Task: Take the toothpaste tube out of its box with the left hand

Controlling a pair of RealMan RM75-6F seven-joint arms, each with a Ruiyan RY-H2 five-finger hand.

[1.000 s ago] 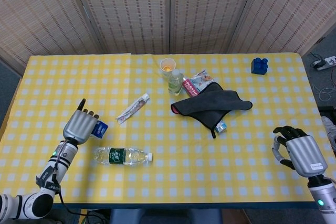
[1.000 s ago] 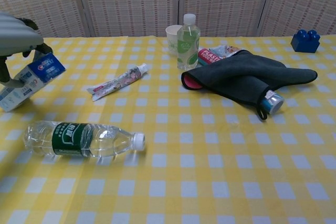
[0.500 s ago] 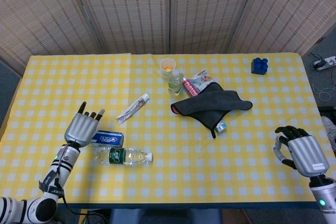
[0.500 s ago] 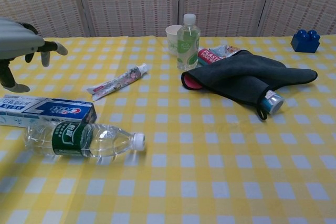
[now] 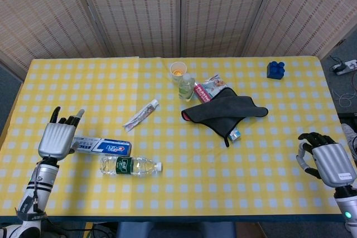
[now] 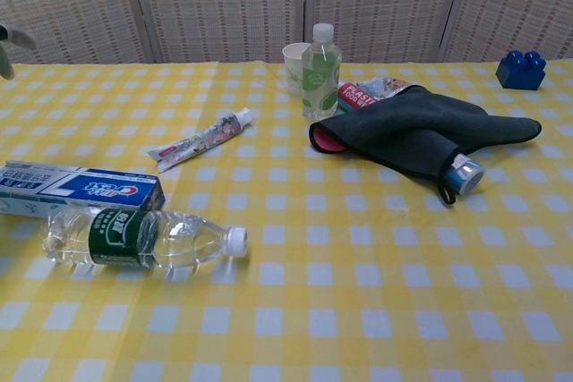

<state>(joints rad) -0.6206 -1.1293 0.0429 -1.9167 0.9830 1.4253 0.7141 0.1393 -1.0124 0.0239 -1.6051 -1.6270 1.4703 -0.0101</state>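
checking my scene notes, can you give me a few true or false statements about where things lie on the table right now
1. The toothpaste tube lies on the table, outside the toothpaste box. True.
2. The left hand is holding the box. False: its fingers are spread and hold nothing; the box lies flat on the table.
3. The water bottle stands upright. False: it lies on its side, just in front of the box.
4. The dark cloth partly covers a small can-like item. True.
5. The blue block sits beside the paper cup. False: it is apart, near the table's far right corner.
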